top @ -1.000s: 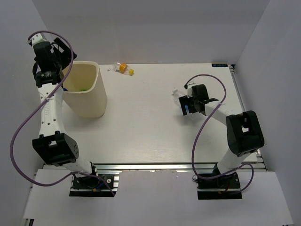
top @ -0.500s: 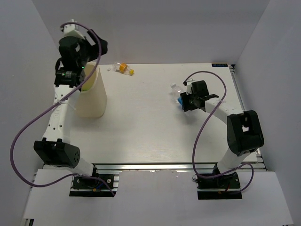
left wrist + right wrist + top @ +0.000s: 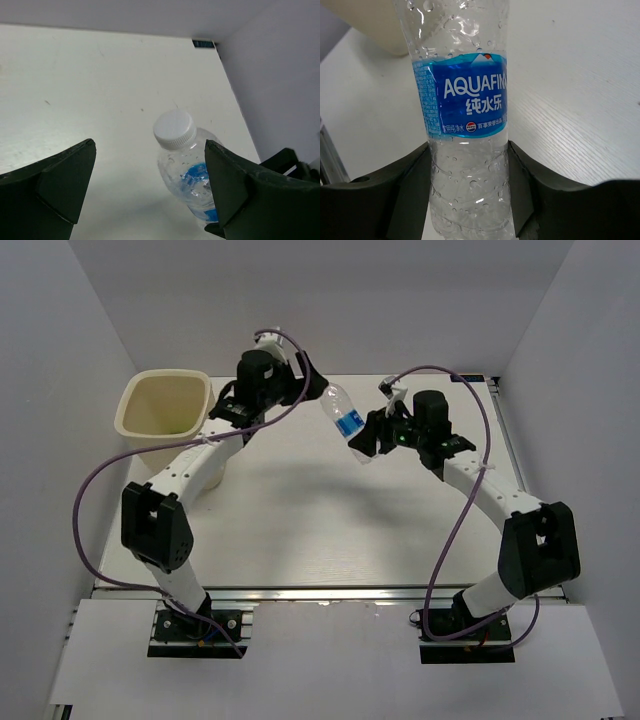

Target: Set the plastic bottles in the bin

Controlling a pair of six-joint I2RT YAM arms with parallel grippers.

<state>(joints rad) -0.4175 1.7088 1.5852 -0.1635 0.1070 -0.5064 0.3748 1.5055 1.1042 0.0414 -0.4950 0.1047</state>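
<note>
Because our right jaws squeeze the clear bottle low down, it hangs above the table, cap pointing at our wide-open left jaws; we think that helps pass it toward the bin.

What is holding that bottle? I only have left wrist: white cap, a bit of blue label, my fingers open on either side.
Observer: The right gripper is. The right wrist view shows its jaws shut on the clear bottle just below the blue label, with a finger pressed on each side.
Operator: Is it at the drop point?
Observer: No. From the top camera the bottle hangs tilted above the middle of the table, cap end toward the left gripper. The cream bin stands at the far left, beyond that gripper.
</note>
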